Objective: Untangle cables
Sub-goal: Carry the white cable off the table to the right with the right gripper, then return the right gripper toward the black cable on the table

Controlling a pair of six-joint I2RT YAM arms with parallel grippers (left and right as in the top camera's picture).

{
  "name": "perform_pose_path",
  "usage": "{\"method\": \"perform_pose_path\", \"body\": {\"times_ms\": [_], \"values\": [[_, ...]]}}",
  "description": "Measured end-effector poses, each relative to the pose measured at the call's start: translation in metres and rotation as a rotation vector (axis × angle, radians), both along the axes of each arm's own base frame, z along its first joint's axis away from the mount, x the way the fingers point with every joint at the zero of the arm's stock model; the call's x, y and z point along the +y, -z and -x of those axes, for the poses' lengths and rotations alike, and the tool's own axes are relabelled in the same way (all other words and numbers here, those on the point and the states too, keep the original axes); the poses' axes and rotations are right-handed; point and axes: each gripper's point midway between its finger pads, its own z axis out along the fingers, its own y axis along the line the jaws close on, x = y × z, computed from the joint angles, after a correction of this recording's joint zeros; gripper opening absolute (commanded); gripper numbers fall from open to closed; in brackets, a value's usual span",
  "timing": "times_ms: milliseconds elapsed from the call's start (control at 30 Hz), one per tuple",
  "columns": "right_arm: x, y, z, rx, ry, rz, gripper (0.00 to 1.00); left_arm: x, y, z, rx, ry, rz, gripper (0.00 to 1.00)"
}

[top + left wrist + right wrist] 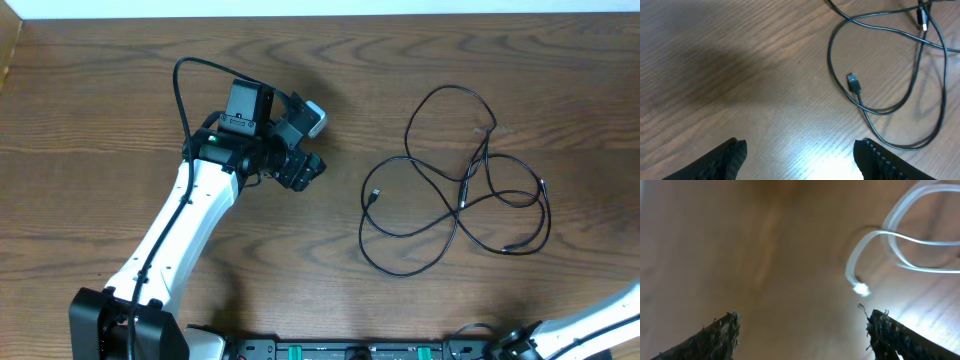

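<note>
Thin black cables lie tangled in loose loops on the wooden table, right of centre. One USB plug end points to the back; it also shows in the left wrist view with loops of cable behind it. My left gripper is open and empty, above bare wood to the left of the tangle. My right gripper is open and empty. Its blurred view shows a pale-looking cable loop with a small plug ahead to the right.
The left arm reaches in from the bottom left. The right arm sits low at the bottom right edge. A rail with fittings runs along the front edge. The table's back edge meets a white surface.
</note>
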Motion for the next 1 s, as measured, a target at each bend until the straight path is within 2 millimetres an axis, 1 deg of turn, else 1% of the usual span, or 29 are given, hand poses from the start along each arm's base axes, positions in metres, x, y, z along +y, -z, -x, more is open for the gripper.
{"method": "perform_pose_path", "body": {"times_ms": [33,67,100,133,167,200,267,367,400,433,533,633,700,833,900,967,1000], "values": [[0.010,-0.013,-0.007,-0.019,-0.029,0.020,0.82,0.001,0.000,0.000,-0.001,-0.002,-0.003,0.74],[0.030,-0.033,-0.020,-0.046,-0.087,0.052,0.83,0.001,0.001,-0.001,-0.002,-0.005,-0.008,0.74],[0.048,-0.046,-0.029,-0.063,-0.135,0.072,0.85,0.003,0.001,-0.001,-0.005,-0.009,-0.016,0.74],[0.065,-0.056,-0.038,-0.070,-0.182,0.090,0.85,0.004,0.001,-0.002,-0.006,-0.012,-0.021,0.74],[0.089,-0.066,-0.048,-0.069,-0.243,0.107,0.86,0.005,0.002,-0.002,-0.008,-0.017,-0.029,0.74],[0.106,-0.070,-0.054,-0.059,-0.284,0.119,0.87,0.006,0.002,-0.003,-0.011,-0.021,-0.037,0.74],[0.150,-0.072,-0.067,-0.016,-0.388,0.135,0.90,0.009,0.003,-0.005,-0.016,-0.031,-0.053,0.74],[0.212,-0.061,-0.078,0.086,-0.538,0.152,0.95,0.012,0.004,-0.007,-0.022,-0.042,-0.071,0.74],[0.228,-0.059,-0.080,0.109,-0.576,0.161,0.99,0.013,0.005,-0.007,-0.024,-0.045,-0.076,0.73],[0.248,-0.055,-0.082,0.139,-0.623,0.172,0.99,0.014,0.005,-0.007,-0.024,-0.046,-0.079,0.74],[0.288,-0.045,-0.085,0.215,-0.688,0.230,0.99,0.015,0.006,-0.008,-0.024,-0.049,-0.084,0.74],[0.311,-0.026,-0.080,0.292,-0.697,0.248,0.99,0.014,0.011,-0.008,-0.010,-0.048,-0.089,0.74],[0.324,-0.008,-0.072,0.347,-0.688,0.226,0.99,0.014,0.017,-0.009,0.004,-0.048,-0.094,0.74],[0.337,0.025,-0.055,0.440,-0.652,0.184,0.99,0.015,0.029,-0.010,0.037,-0.047,-0.106,0.73],[0.348,0.040,-0.050,0.469,-0.651,0.178,0.99,0.015,0.035,-0.010,0.053,-0.047,-0.112,0.73],[0.366,0.050,-0.050,0.470,-0.675,0.188,0.99,0.015,0.039,-0.010,0.061,-0.046,-0.115,0.74],[0.369,0.051,-0.051,0.468,-0.679,0.190,0.99,0.015,0.039,-0.010,0.062,-0.046,-0.115,0.73]]}}
